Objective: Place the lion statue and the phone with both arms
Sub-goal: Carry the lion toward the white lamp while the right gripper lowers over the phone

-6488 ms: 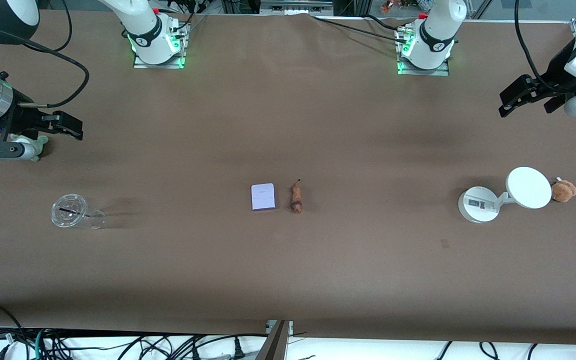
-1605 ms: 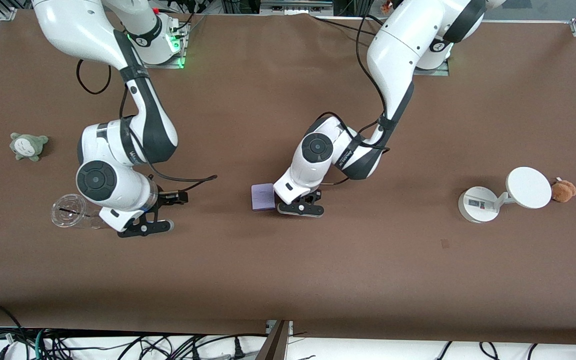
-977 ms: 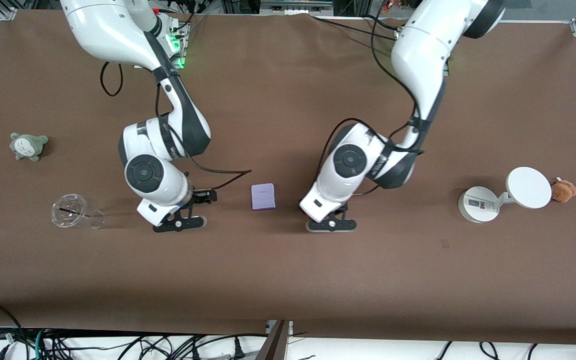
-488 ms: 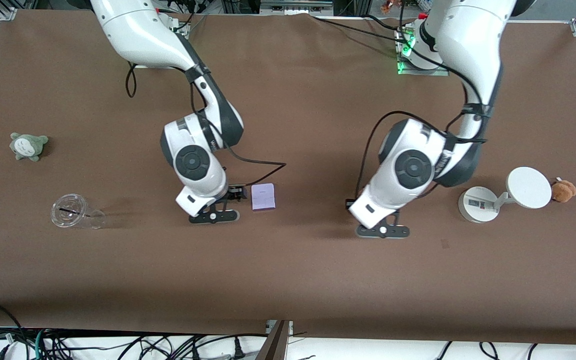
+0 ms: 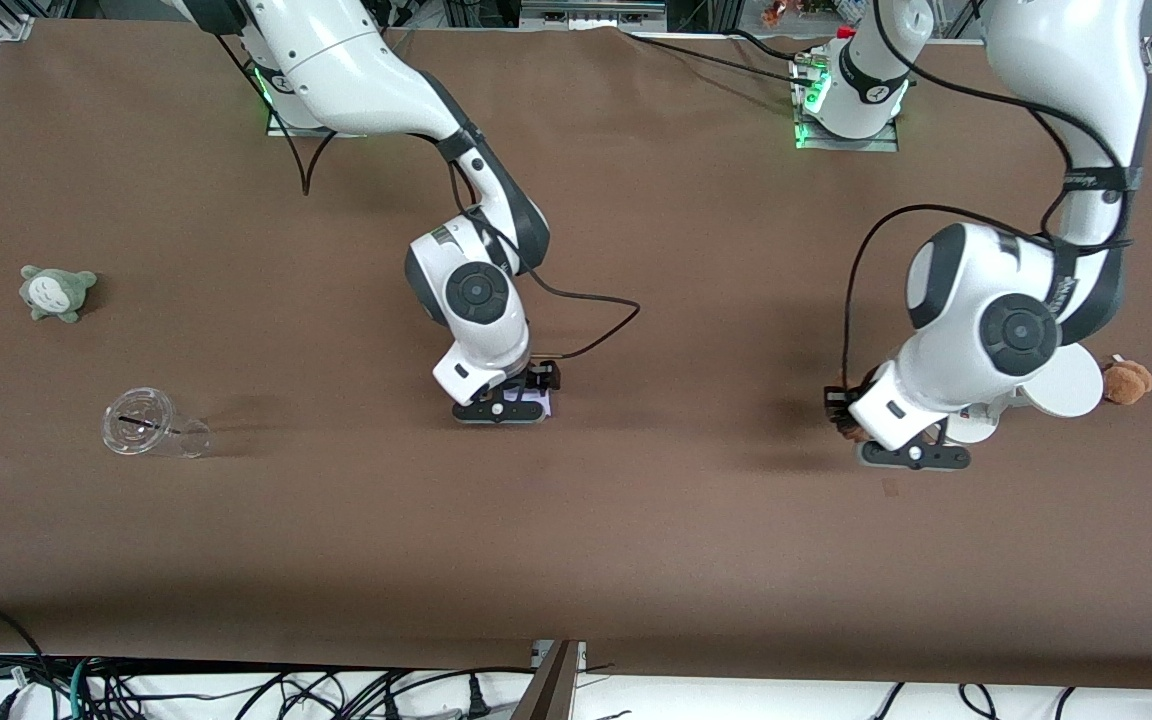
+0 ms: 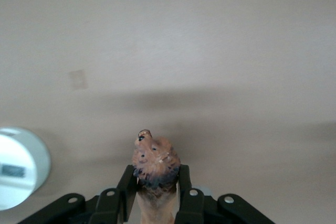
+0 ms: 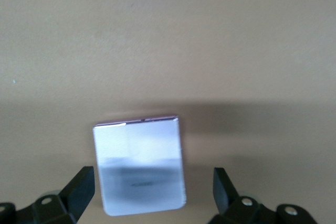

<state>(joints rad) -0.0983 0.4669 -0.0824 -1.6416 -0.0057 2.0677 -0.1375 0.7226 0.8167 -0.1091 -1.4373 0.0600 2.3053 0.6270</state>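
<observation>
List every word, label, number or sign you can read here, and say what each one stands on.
None reads clearly.
Label on the white stand's base: too blurred to read.
Faint mark on the phone: too blurred to read.
Lettering on the right arm's band and the left arm's band: too small to read.

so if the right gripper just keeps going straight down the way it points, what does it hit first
Most likely the phone: the right gripper is open, pointing down, with the phone lying flat on the table between its fingers. Its height above the phone is unclear.
</observation>
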